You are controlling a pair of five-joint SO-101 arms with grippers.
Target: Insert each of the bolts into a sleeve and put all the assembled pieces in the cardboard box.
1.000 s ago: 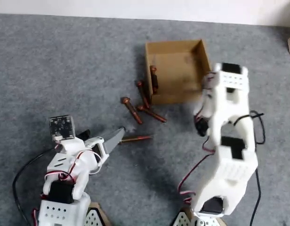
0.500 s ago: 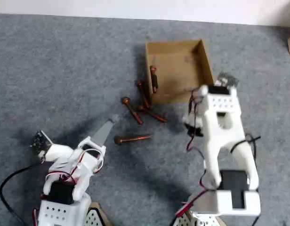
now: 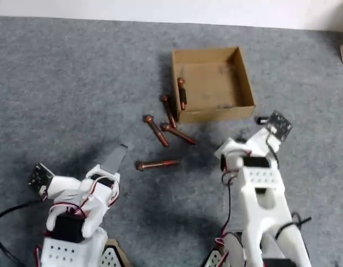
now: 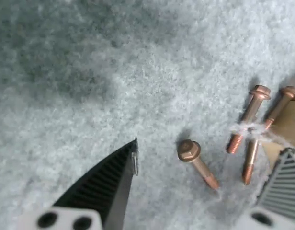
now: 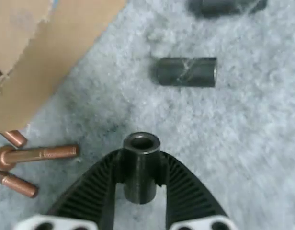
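The right gripper [image 5: 140, 155] clamps 1 upright dark sleeve [image 5: 141, 143] low over the carpet [image 3: 77, 83], and 1 loose sleeve [image 5: 186, 72] lies just beyond. The left gripper [image 4: 212, 148] is wide open, pointing down near 1 bolt [image 3: 156, 164]. Farther, 3 bolts [image 3: 156, 130] lie beside the box [image 3: 216, 114].

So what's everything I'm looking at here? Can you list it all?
Cardboard box: one, brown, open, far side of the carpet.
Sleeved bolt: one, copper with a dark sleeve, inside the box.
Loose bolts: four, copper, on the carpet beside the box.
Loose sleeves: two, black, lying near the box.
Held sleeve: one, black, upright in the right pincer.
Carpet: grey, under everything.
Left pincer: black, open, over the bolts.
Right pincer: black, shut on the sleeve.
Arms: two, white, nearest edge.
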